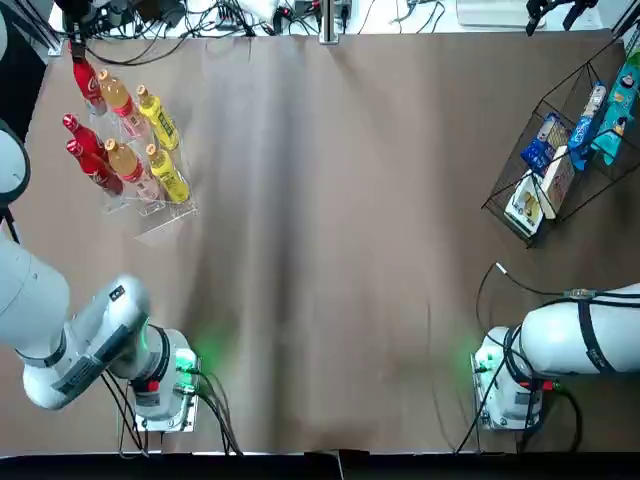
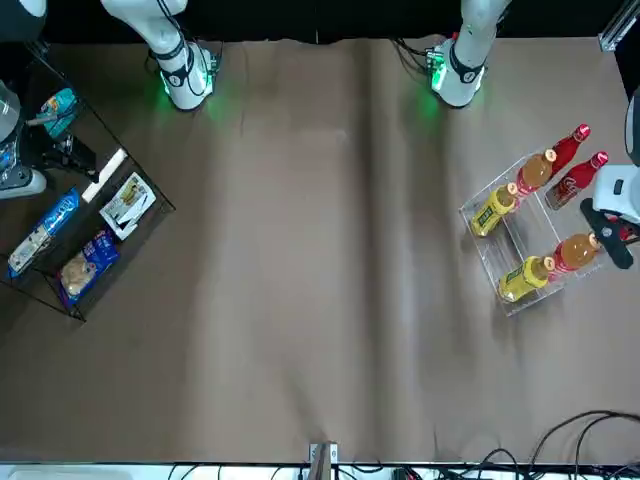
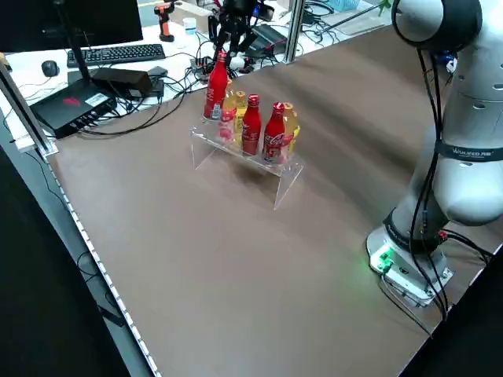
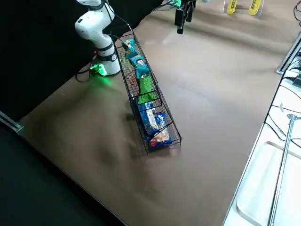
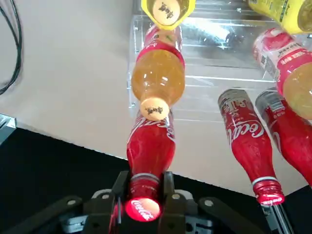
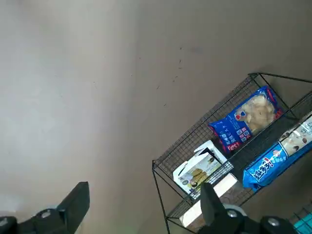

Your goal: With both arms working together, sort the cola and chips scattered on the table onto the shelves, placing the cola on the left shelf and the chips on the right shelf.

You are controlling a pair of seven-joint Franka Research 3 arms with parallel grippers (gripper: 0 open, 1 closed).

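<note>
The left gripper [image 5: 145, 192], over the clear acrylic rack [image 3: 281, 174], has its fingers closed about the neck of one red cola bottle [image 3: 215, 88], which is upright or nearly so at the rack's edge; whether its base bears on the acrylic I cannot tell. The two other cola bottles [image 3: 251, 126] stand on the rack, close to orange-drink bottles [image 2: 537, 172] and yellow-drink bottles [image 2: 494, 210]. The right gripper [image 6: 145, 187], its fingers spread wide with nothing between them, is raised near the black wire basket [image 4: 175, 136]. In that basket I find the green chip packet [image 4: 145, 88] and two teal chip packets [image 4: 139, 66], alongside blue packs [image 4: 148, 118]. Finding: chips sorted; cola two of three placed, the third at its destination. Outstanding, in my judgement: seat it, let go and back off without tipping its neighbours. The brown tabletop [image 1: 330, 250] is matte, with faint creases and no loose goods seen. Beyond it: a monitor [image 3: 78, 30], a keyboard [image 3: 118, 55], a cordless drill [image 3: 165, 20] and tangled cables [image 3: 161, 106].
</note>
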